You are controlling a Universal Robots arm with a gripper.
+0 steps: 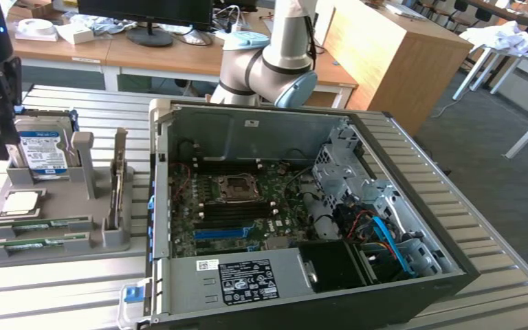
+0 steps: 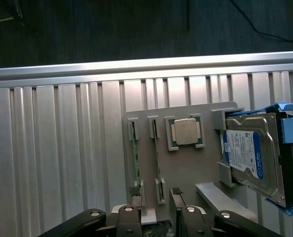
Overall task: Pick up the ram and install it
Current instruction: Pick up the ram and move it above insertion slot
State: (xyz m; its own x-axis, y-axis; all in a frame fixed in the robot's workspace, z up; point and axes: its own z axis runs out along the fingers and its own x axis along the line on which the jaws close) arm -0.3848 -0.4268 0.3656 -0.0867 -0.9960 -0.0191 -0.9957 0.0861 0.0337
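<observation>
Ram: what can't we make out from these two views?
Exterior view: ram label and chips too small to read.
Wrist view: ram sits edge-on in the grey holder, faces hidden by its walls.
Wrist view: gripper body cut off by the frame edge.
Exterior view: motherboard slots too small to tell whether filled.

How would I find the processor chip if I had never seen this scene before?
Start at the open computer case; at the exterior view's left of it lies a grey tray. On it, between the upright blue-labelled hard drive and the long green ram sticks, rests the processor chip: the only square, silver piece there.
</observation>
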